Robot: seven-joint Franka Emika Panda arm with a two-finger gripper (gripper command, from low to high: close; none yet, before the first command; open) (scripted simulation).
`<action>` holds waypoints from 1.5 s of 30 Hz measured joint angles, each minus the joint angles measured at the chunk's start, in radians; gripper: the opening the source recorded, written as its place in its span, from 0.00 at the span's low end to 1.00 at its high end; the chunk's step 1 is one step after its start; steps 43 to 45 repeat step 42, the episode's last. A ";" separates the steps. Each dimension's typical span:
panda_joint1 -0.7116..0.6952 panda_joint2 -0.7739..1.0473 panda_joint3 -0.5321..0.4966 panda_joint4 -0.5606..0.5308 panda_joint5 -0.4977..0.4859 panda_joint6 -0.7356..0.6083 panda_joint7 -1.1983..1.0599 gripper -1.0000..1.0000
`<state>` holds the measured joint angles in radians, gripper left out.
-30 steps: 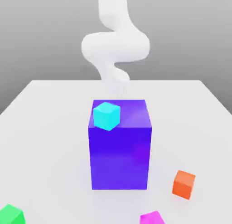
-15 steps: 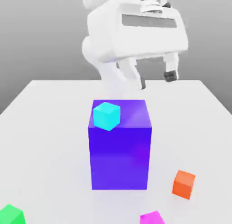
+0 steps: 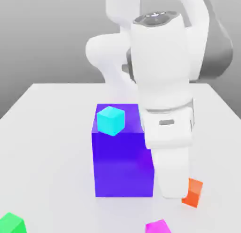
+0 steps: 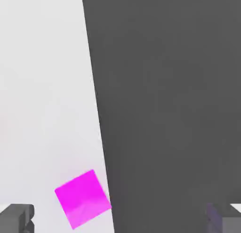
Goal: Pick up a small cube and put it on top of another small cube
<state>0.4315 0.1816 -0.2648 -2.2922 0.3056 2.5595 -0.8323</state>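
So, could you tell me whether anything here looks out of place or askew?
The cyan cube sits skewed at the purple block's front edge, slightly overhanging. The magenta cube lies near the table's edge.

Simulated tabletop — plain white table, flat-coloured cubes, grey backdrop

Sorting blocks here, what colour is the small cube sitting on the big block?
Cyan, best seen in the exterior view.
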 joint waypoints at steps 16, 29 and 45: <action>-0.051 0.329 0.082 0.025 -0.066 0.202 -0.287 0.00; -0.155 0.189 -0.058 0.039 -0.090 0.025 -0.274 0.00; -0.467 0.315 -0.151 0.152 0.056 0.009 -0.384 1.00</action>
